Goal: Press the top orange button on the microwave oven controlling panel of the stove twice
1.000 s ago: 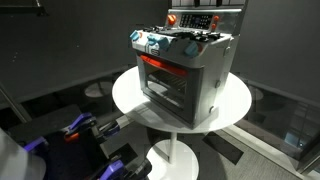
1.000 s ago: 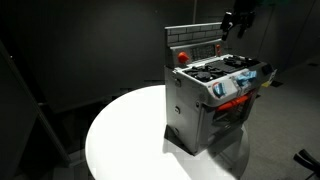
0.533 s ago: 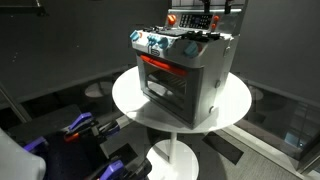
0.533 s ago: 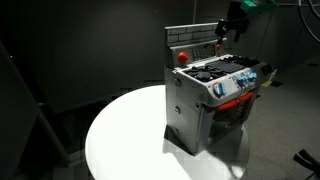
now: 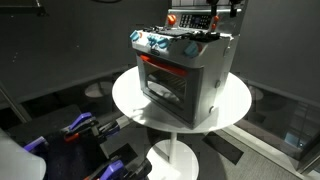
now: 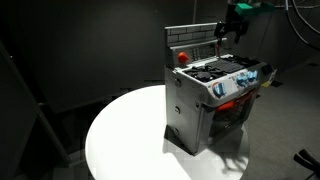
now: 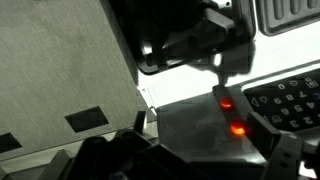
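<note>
Fingers (image 7: 220,62) at right end of back panel (image 6: 196,40); upper orange button (image 7: 226,103) just beyond tip, second glowing below. Apart or together: cannot tell.

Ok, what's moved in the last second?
The claw has shifted a little in toward the back panel of the stove, coming lower over it in both exterior views. It has taken hold of nothing; contact with a button cannot be told. Stove and round table stayed put.
</note>
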